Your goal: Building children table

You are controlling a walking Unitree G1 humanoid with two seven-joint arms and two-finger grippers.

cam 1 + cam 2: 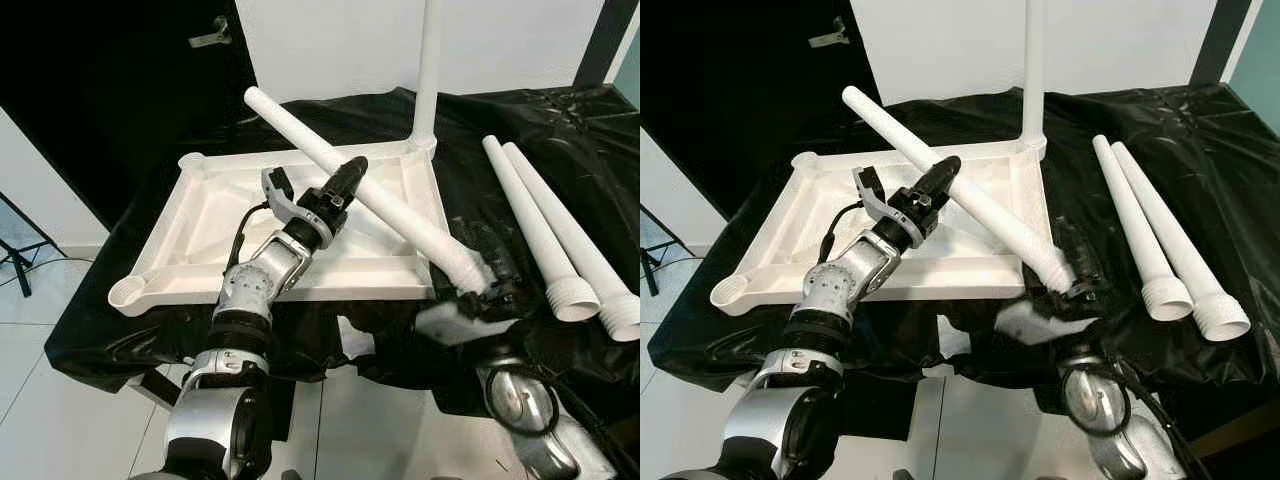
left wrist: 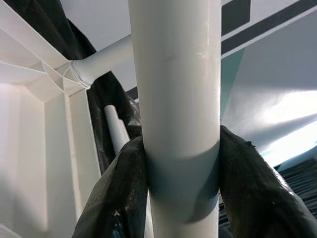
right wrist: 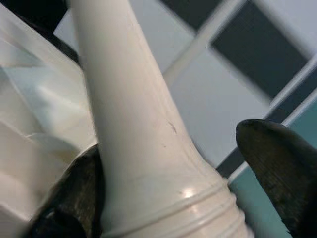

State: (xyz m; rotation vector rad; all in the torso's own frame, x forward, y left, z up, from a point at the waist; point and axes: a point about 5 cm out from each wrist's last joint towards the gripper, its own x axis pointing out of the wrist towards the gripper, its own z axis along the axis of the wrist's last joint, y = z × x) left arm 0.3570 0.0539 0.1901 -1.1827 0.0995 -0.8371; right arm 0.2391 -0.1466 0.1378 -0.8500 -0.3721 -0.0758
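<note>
Left gripper holds one white table leg (image 1: 400,215) slanting across the upturned tabletop (image 1: 200,225): left gripper (image 1: 345,180) clamps mid-shaft, right gripper (image 1: 490,285) is open around the threaded end nearest the front-right corner socket.

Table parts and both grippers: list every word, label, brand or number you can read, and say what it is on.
No readable text.
Tabletop: plain white, unmarked.
Held leg, clamped by left gripper: bare.
Spare legs and black cover: no print.
</note>
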